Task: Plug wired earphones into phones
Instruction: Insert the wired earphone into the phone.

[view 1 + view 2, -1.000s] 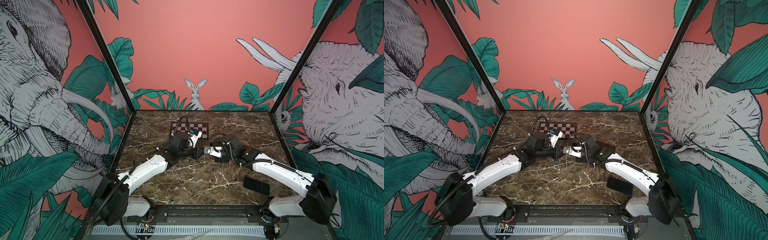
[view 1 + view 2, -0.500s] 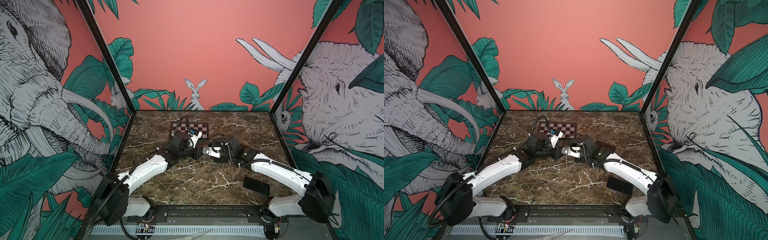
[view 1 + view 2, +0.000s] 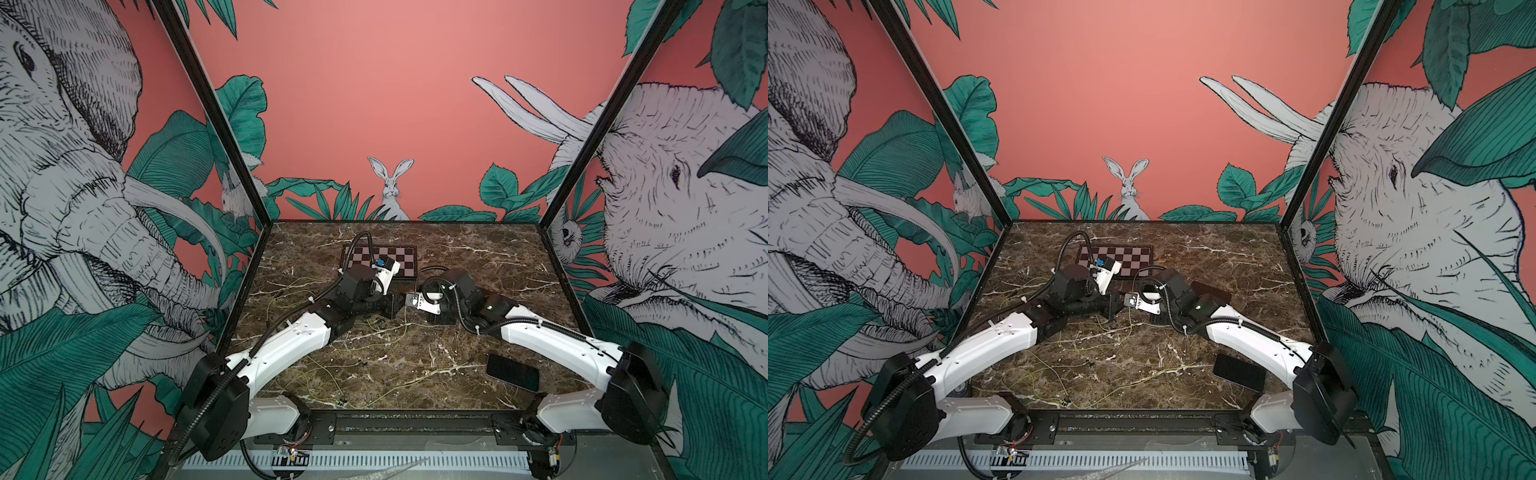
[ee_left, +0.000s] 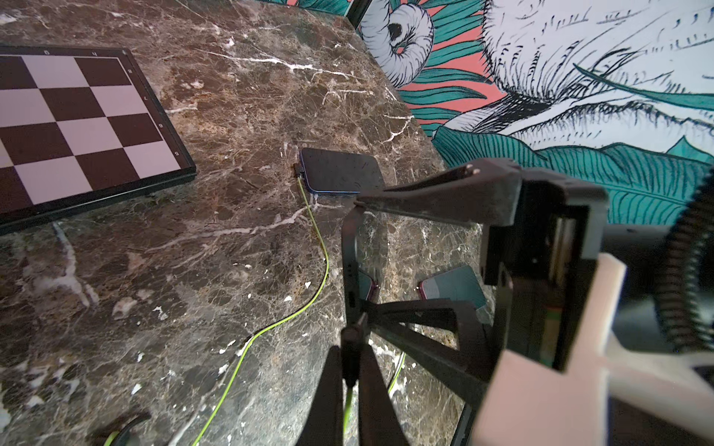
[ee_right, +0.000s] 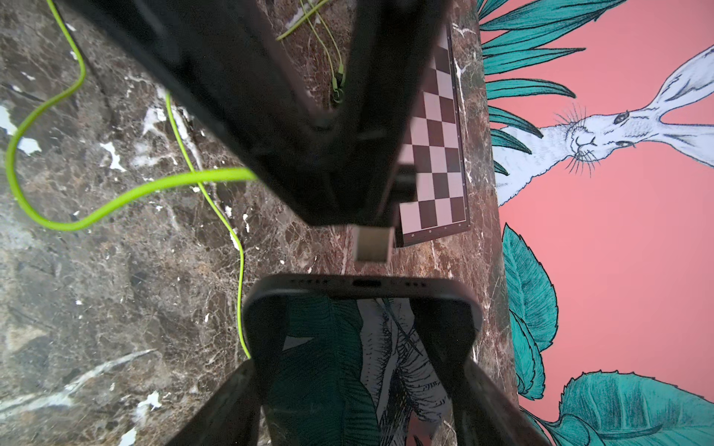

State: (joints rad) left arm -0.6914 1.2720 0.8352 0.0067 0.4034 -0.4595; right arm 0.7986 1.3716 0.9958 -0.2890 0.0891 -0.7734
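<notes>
The yellow-green earphone cord's plug (image 5: 372, 244), pinched in the left hand (image 4: 351, 347), could miss the port (image 5: 366, 284), shoving the flat black phone (image 5: 328, 347) askew in the right hand's (image 5: 361, 340) wide grip.

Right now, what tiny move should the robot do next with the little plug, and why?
Probably ease the left gripper forward so its plug slides into the port. The right gripper holds the phone with that port facing the plug, which sits just short of it and looks nearly lined up.
</notes>
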